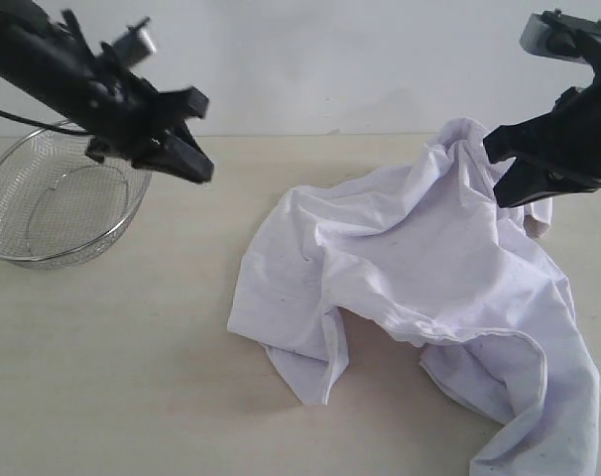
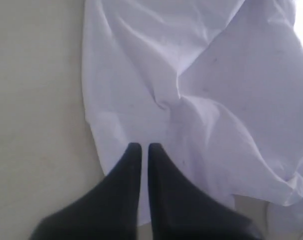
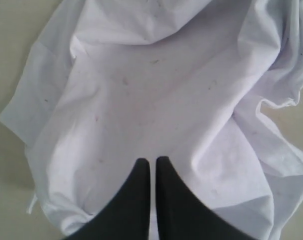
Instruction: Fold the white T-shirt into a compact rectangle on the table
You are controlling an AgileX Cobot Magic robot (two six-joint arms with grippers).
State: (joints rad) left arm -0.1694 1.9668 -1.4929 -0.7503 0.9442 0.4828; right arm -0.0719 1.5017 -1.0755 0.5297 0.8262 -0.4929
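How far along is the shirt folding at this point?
Done: nothing yet; the white T-shirt lies crumpled on the table, unfolded. In hand: left gripper shut, off the cloth; right gripper shut beside its raised edge, grip unclear. Left: spreading it flat and all folds.

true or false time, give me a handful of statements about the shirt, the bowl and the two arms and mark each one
1. The white T-shirt lies crumpled and unfolded on the table. True.
2. In the exterior view the wire-mesh bowl stands to the right of the shirt. False: it stands to the left, apart from the shirt.
3. The left arm has its jaws shut. True.
4. A sleeve of the shirt hangs into the bowl. False: no cloth is in the bowl.
5. The right arm has its jaws spread wide. False: they are shut, above the shirt.
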